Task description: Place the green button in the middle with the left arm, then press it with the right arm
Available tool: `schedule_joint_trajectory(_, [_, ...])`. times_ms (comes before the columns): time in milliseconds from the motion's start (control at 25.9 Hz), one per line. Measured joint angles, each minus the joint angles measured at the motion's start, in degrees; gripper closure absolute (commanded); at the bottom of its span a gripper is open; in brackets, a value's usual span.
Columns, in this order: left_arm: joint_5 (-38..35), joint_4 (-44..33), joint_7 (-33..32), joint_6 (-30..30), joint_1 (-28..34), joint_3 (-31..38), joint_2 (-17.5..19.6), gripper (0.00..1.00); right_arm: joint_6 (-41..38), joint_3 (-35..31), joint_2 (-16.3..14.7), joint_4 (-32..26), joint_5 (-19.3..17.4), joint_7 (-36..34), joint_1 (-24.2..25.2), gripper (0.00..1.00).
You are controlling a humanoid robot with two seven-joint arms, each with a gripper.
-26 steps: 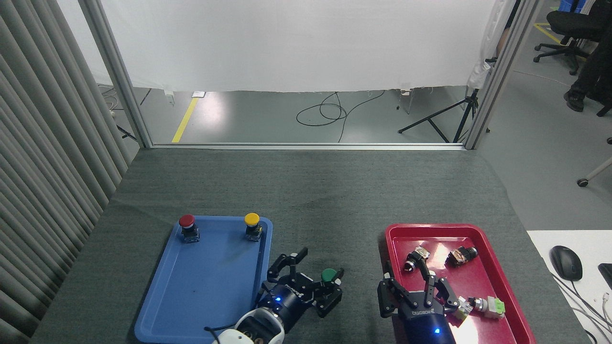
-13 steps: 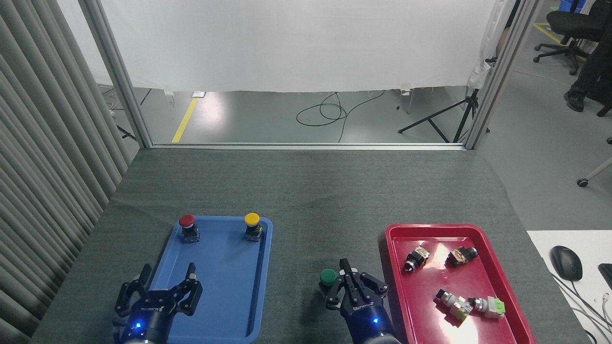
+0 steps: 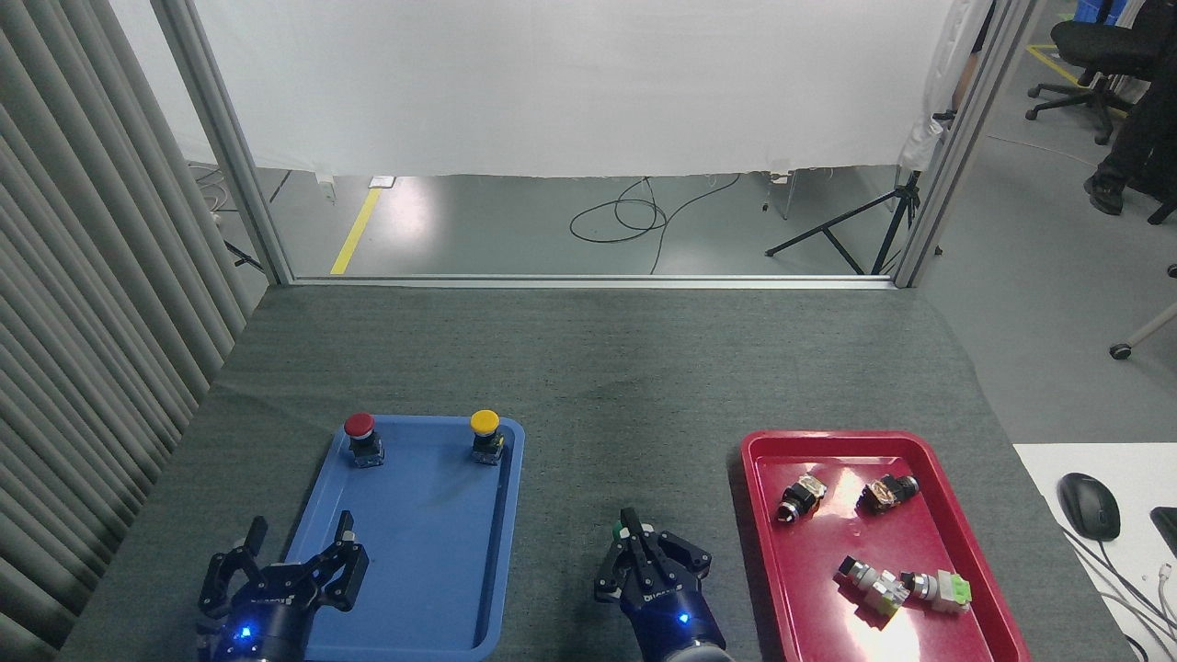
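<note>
Right tool point(image 3: 634, 538) fingers together over green button point(image 3: 622, 530) | orientation hidden

Robot lab — white backdrop point(image 3: 552, 83), tripod point(image 3: 855, 230), floor cable point(image 3: 634, 216)

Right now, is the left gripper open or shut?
Open: the left gripper has its fingers spread apart over the blue tray's near-left edge, holding nothing.
</note>
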Motion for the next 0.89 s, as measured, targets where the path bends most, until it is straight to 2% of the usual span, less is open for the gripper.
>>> schedule_joint_trajectory(77, [0.1,0.0,0.0,0.0,0.0,0.1,0.0,0.00,0.4,0.0,-0.1,-3.4,-0.1,-0.2,0.0,0.91])
schedule_joint_trajectory(116, [0.1,0.0,0.0,0.0,0.0,0.1,0.0,0.00,0.5,0.0,-0.2,-4.9,-0.1,-0.5,0.1,0.79])
schedule_joint_trajectory(232, [0.1,0.0,0.0,0.0,0.0,0.2,0.1,0.00,0.9,-0.5,-1.3,-8.5,-0.2,-0.8,0.7,0.19])
schedule_joint_trajectory(271, [0.1,-0.1,0.0,0.0,0.0,0.2,0.1,0.00,0.9,-1.2,-2.1,-9.3,-0.2,-1.0,1.0,0.03])
schedule_joint_trajectory(580, [0.2,-0.2,-0.1,0.0,-0.1,1.2,0.0,0.00,0.3,-10.4,-7.5,-13.1,-0.3,-2.5,6.5,0.00])
schedule_joint_trajectory(889, [0.3,-0.4,-0.1,-0.4,0.0,1.9,-0.2,0.00,-0.6,-16.0,-8.6,-14.9,-0.3,-2.8,9.0,0.00])
